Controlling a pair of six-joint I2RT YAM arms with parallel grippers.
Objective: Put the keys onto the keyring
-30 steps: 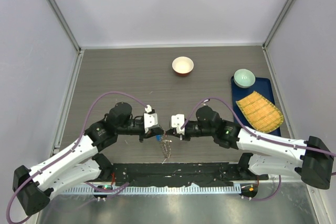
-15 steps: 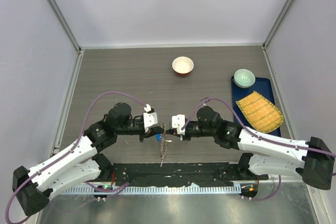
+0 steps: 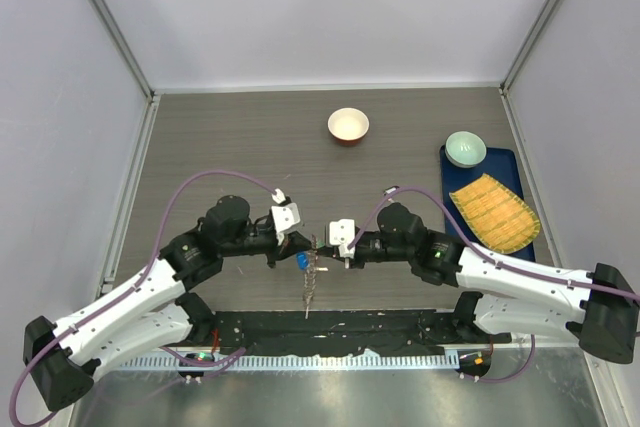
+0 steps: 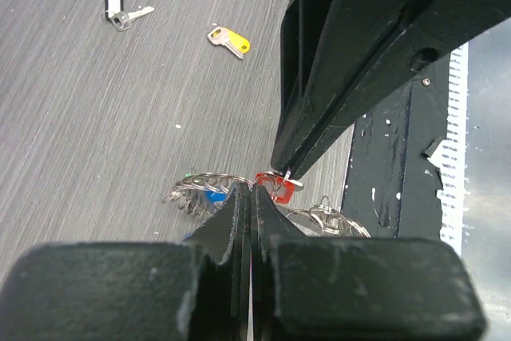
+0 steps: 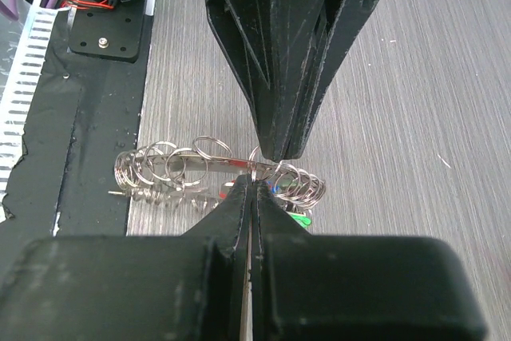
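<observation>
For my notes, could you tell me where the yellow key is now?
Left wrist view: the yellow key lies loose on the table beside the black key, beyond the keyring.

Overhead view bright, light falling evenly from above; walls glowing pale, arms casting only faint soft shadows on surface. Metal strip at near edge catching sheen. Wrist views: left end effector and right end effector looming dark, blurring up close; surface grain beyond showing crisp.
</observation>
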